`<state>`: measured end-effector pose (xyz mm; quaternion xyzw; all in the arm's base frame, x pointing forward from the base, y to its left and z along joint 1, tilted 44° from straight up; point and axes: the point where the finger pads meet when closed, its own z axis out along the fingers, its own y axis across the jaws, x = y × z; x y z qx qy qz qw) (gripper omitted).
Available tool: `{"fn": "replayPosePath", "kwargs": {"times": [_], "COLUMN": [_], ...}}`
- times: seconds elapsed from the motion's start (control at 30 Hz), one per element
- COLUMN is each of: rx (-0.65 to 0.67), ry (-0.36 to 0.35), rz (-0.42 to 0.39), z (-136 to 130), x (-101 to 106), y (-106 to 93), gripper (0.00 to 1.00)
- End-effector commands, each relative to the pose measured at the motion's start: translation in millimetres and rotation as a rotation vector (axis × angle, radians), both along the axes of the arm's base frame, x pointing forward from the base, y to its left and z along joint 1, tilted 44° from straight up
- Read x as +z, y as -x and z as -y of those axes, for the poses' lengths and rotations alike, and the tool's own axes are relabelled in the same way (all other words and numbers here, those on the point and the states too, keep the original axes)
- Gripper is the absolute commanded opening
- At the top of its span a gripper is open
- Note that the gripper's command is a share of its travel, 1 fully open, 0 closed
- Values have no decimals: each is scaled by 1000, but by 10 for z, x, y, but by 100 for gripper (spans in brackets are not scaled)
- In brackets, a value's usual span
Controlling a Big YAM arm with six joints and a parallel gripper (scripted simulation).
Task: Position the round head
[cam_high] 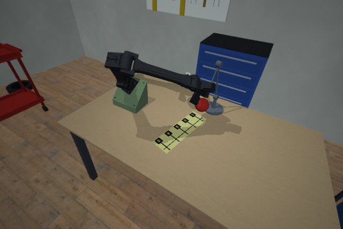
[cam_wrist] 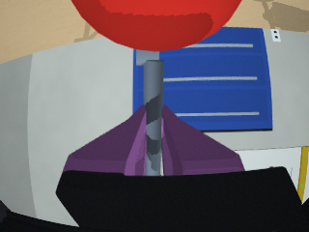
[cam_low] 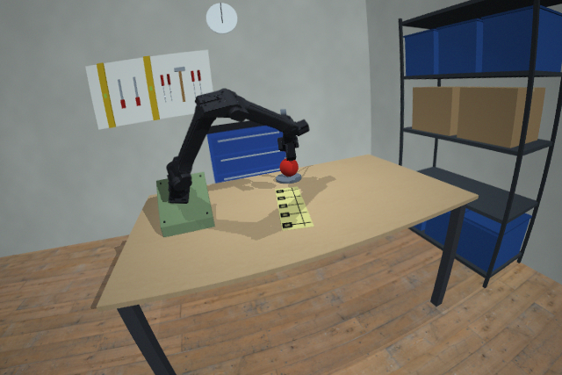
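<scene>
The lamp has a grey round foot [cam_high: 215,108] on the bench, thin grey arms up to an elbow joint [cam_high: 218,64], and a round red head [cam_high: 201,105]. My gripper [cam_high: 197,98] is shut on the thin grey stem [cam_wrist: 154,123] just above the head and holds the head a little over the bench, between the foot and the near end of the yellow strip [cam_high: 180,132]. In the exterior view the head [cam_low: 288,166] hangs just above the foot [cam_low: 288,177], short of the strip [cam_low: 293,212]. In the wrist view the head [cam_wrist: 156,0] fills the top.
My green base block [cam_high: 129,95] stands at the bench's left. A blue drawer cabinet [cam_high: 233,68] is behind the lamp. A red cart [cam_high: 13,82] is at the far left, a shelf rack [cam_low: 480,126] to the right.
</scene>
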<state>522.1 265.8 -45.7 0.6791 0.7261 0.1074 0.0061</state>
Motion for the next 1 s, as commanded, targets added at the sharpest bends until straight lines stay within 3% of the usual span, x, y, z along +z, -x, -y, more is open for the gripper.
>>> {"fn": "replayPosePath", "kwargs": {"times": [0.0, 0.27, 0.97], "rx": [-14, -14, -14], "ry": [39, 39, 39], "rz": [12, 12, 12], "z": [321, 321, 591], "x": [71, 71, -206], "y": [-105, -105, -273], "gripper": [0, 0, 0]}}
